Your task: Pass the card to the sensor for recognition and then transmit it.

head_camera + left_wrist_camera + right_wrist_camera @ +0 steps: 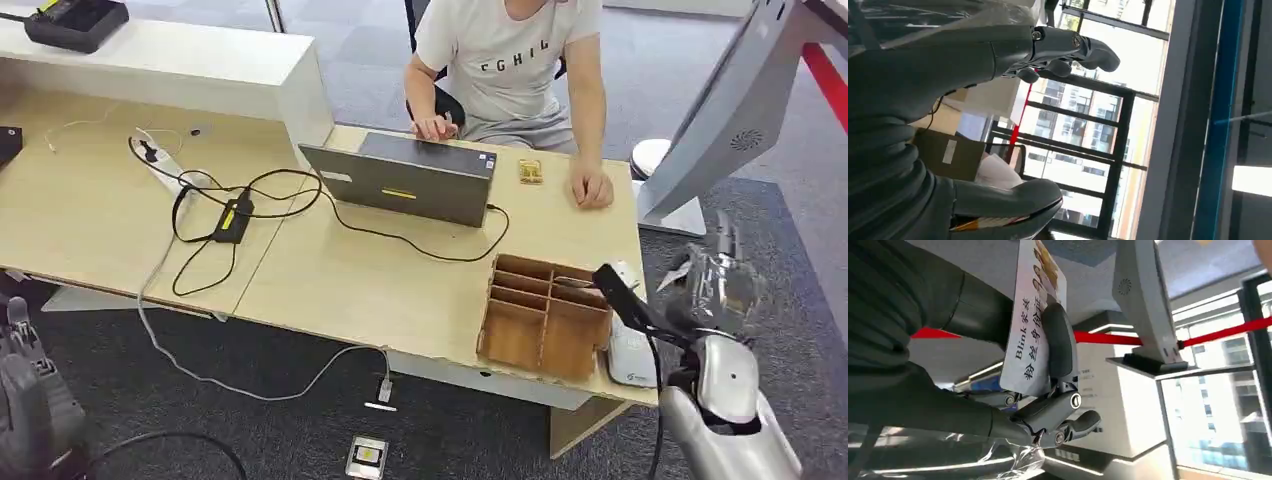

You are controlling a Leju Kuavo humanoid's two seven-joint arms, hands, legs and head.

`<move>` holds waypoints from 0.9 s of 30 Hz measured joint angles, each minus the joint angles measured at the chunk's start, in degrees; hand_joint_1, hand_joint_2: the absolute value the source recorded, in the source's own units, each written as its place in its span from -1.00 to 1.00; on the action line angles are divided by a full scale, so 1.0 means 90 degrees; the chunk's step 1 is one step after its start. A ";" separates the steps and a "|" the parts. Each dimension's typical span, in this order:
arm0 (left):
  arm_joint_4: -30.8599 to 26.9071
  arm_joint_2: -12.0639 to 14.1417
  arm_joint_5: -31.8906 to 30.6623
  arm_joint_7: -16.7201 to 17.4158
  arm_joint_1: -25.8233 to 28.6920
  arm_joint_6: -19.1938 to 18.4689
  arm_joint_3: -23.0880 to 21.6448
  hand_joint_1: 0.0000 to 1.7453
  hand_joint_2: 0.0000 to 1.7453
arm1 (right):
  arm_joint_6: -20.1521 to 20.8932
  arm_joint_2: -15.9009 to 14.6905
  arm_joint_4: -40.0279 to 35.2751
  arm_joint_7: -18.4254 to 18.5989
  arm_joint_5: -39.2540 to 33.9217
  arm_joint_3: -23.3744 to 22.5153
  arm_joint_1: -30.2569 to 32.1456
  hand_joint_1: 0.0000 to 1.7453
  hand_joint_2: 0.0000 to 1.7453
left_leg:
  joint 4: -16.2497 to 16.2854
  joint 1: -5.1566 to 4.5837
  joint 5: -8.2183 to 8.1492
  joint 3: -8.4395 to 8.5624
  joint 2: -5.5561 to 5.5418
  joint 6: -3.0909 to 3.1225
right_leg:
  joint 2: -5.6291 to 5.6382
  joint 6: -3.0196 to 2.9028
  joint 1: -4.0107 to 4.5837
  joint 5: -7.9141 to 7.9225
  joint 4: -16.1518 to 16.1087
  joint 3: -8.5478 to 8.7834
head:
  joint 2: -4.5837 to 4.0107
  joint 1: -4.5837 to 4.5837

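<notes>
- Right robot hand [1048, 390] pinches the card [1030, 325] between thumb and fingers — white card with printed text and a small picture, held flat against the thumb.
- In the head view the right robot hand [722, 290] is raised off the table's right edge, wrapped in clear plastic; card not clearly readable there.
- Grey sensor stand [725, 110] rises just beyond the table's far right corner; in the right wrist view its panel [1143, 295] is near the card, apart from it.
- Left robot hand [1048, 55] holds nothing, fingers loosely apart from the thumb — windows behind it.
- Wooden divider box [545, 315] sits at the table's [330, 280] front right corner, a white device [630, 350] just beside it.
- Laptop [410, 175] near the far edge, black cables [250, 200] to its left.
- Person in a white shirt [510, 50] sits at the far edge, one hand [592, 187] on the table.
</notes>
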 joint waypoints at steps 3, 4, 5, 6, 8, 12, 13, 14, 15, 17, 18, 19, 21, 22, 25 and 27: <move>0.0051 0.0197 0.0073 0.0000 -0.0104 0.0197 -0.0136 -1.00 1.00 | -0.0306 -0.0114 -0.0293 -0.0160 -0.0195 -0.0416 0.0401 1.00 1.00 | -0.0001 0.0001 -0.0001 -0.0002 0.0000 -0.0001 | 0.0001 -0.0001 0.0000 0.0001 0.0000 0.0002 | 0.0000 0.0000; 0.0061 0.0260 0.0088 0.0000 -0.0151 0.0258 -0.0185 -1.00 1.00 | -0.0370 -0.0127 -0.0353 -0.0221 -0.0204 -0.0507 0.0538 1.00 1.00 | -0.0002 0.0002 -0.0001 -0.0002 0.0003 -0.0001 | 0.0004 -0.0001 0.0000 0.0001 0.0001 0.0003 | 0.0000 -0.0003; 0.0068 0.0324 0.0097 0.0000 -0.0187 0.0314 -0.0226 -1.00 1.00 | -0.0406 -0.0131 -0.0416 -0.0275 -0.0204 -0.0575 0.0654 1.00 1.00 | -0.0002 0.0002 -0.0002 -0.0003 0.0006 -0.0001 | 0.0005 -0.0001 0.0000 0.0000 0.0001 0.0002 | 0.0000 -0.0003; 0.0078 0.0389 0.0100 0.0000 -0.0220 0.0357 -0.0268 -1.00 1.00 | -0.0443 -0.0129 -0.0455 -0.0321 -0.0202 -0.0621 0.0756 1.00 1.00 | -0.0003 0.0002 -0.0002 -0.0004 0.0006 -0.0001 | 0.0006 -0.0001 0.0000 0.0000 0.0001 0.0002 | 0.0000 -0.0005; 0.0104 0.0520 0.0144 0.0000 -0.0271 0.0450 -0.0372 -1.00 1.00 | -0.0457 -0.0114 -0.0515 -0.0365 -0.0202 -0.0679 0.0910 1.00 1.00 | -0.0003 0.0002 -0.0001 -0.0004 0.0005 -0.0001 | 0.0005 -0.0001 0.0000 0.0000 0.0001 0.0002 | 0.0000 -0.0003; 0.0114 0.0710 0.0153 0.0000 -0.0338 0.0644 -0.0527 -1.00 1.00 | -0.0567 -0.0044 -0.0437 -0.0425 -0.0426 -0.0684 0.1014 1.00 1.00 | -0.0003 0.0002 -0.0001 -0.0006 0.0005 -0.0001 | 0.0005 -0.0001 0.0000 0.0000 0.0001 0.0002 | 0.0000 0.0000; 0.0114 0.0746 0.0139 0.0000 -0.0347 0.0665 -0.0559 -1.00 1.00 | -0.0646 -0.0020 -0.0363 -0.0459 -0.0496 -0.0684 0.1014 1.00 1.00 | -0.0003 0.0002 -0.0001 -0.0006 0.0005 -0.0001 | 0.0005 -0.0001 0.0000 0.0000 0.0001 0.0002 | 0.0000 -0.0003; 0.0112 0.0773 0.0114 0.0000 -0.0357 0.0697 -0.0585 -1.00 1.00 | -0.0705 0.0005 -0.0273 -0.0493 -0.0590 -0.0684 0.1014 1.00 1.00 | -0.0003 0.0001 -0.0001 -0.0006 0.0005 -0.0001 | 0.0005 -0.0001 0.0000 0.0000 0.0001 0.0002 | 0.0000 -0.0003; 0.0112 0.0787 0.0105 0.0000 -0.0358 0.0722 -0.0605 -1.00 1.00 | -0.0751 0.0024 -0.0173 -0.0518 -0.0666 -0.0684 0.1012 1.00 1.00 | -0.0003 0.0001 -0.0001 -0.0007 0.0004 -0.0001 | 0.0005 -0.0001 0.0000 0.0000 0.0001 0.0002 | 0.0000 -0.0003; 0.0112 0.0814 0.0059 0.0000 -0.0355 0.0755 -0.0646 -1.00 1.00 | -0.0858 0.0075 0.0060 -0.0595 -0.0813 -0.0682 0.0996 1.00 1.00 | -0.0003 0.0001 -0.0001 -0.0011 0.0002 -0.0001 | 0.0004 -0.0001 0.0000 0.0000 0.0001 0.0002 | 0.0000 -0.0002; 0.0112 0.0821 0.0041 0.0000 -0.0354 0.0763 -0.0651 -1.00 1.00 | -0.0902 0.0114 0.0202 -0.0627 -0.0872 -0.0674 0.0981 1.00 1.00 | -0.0003 0.0001 -0.0001 -0.0011 0.0002 -0.0001 | 0.0004 -0.0001 -0.0001 0.0000 0.0001 0.0002 | 0.0000 -0.0003; 0.0112 0.0824 0.0027 0.0000 -0.0352 0.0760 -0.0658 -1.00 1.00 | -0.0955 0.0141 0.0325 -0.0663 -0.0919 -0.0667 0.0969 1.00 1.00 | -0.0003 0.0001 -0.0001 -0.0012 0.0002 -0.0001 | 0.0004 -0.0001 -0.0001 0.0000 0.0001 0.0001 | 0.0000 0.0000; 0.0109 0.0821 -0.0014 0.0000 -0.0345 0.0758 -0.0661 -1.00 1.00 | -0.1033 0.0218 0.0612 -0.0709 -0.1023 -0.0652 0.0904 1.00 1.00 | -0.0003 0.0002 -0.0001 -0.0012 0.0002 -0.0001 | 0.0004 -0.0001 0.0000 0.0000 0.0001 0.0001 | 0.0000 0.0000; 0.0107 0.0821 -0.0034 0.0000 -0.0339 0.0758 -0.0661 -1.00 1.00 | -0.1052 0.0245 0.0770 -0.0717 -0.1069 -0.0645 0.0875 1.00 1.00 | -0.0003 0.0002 -0.0001 -0.0013 0.0002 -0.0001 | 0.0004 -0.0001 0.0000 -0.0001 0.0001 0.0000 | 0.0000 -0.0005; 0.0087 0.0821 -0.0087 0.0000 -0.0326 0.0792 -0.0663 -1.00 1.00 | -0.1098 0.0347 0.1183 -0.0746 -0.1195 -0.0631 0.0792 1.00 1.00 | -0.0004 0.0003 -0.0001 -0.0015 0.0002 -0.0001 | 0.0003 -0.0001 0.0001 -0.0001 0.0002 0.0000 | 0.0000 -0.0003; 0.0070 0.0821 -0.0116 0.0000 -0.0316 0.0848 -0.0663 -1.00 1.00 | -0.1096 0.0420 0.1479 -0.0758 -0.1244 -0.0621 0.0737 1.00 1.00 | -0.0004 0.0003 -0.0001 -0.0015 0.0001 -0.0001 | 0.0003 -0.0001 0.0001 -0.0001 0.0002 0.0000 | 0.0000 0.0000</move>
